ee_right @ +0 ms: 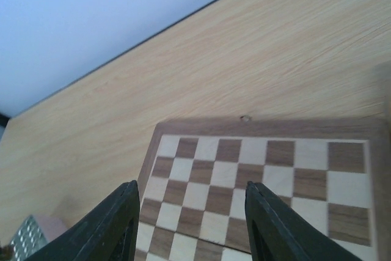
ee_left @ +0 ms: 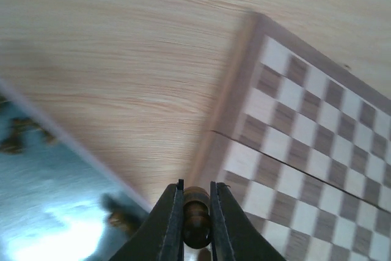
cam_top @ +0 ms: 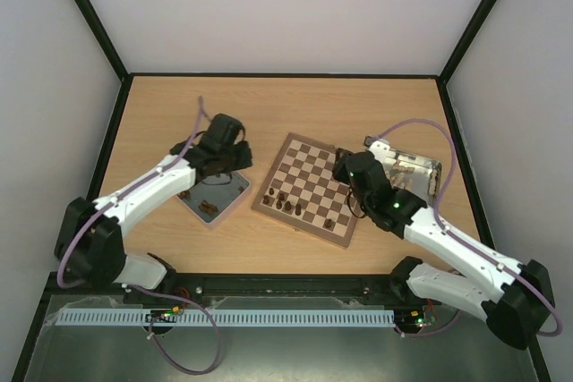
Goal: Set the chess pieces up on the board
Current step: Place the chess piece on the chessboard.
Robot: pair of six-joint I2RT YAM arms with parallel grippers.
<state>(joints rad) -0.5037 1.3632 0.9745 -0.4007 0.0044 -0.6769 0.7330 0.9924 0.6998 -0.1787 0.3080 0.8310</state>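
A few chess pieces (cam_top: 285, 200) stand on the board's (cam_top: 309, 172) near ranks. Beyond the grey tray (cam_top: 229, 194), our left jaws grasp one piece (ee_left: 196, 221), raised clear, presumably for carrying across the desk (cam_top: 295, 105). Our right jaws hang released over the board's right edge.

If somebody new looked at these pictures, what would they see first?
Probably the checkered board in the middle of the table, with a few little dark chess pieces along its near edge. Next, the left claw pinching one brown piece between the grey tray and the board. The right claw hangs open over the board.
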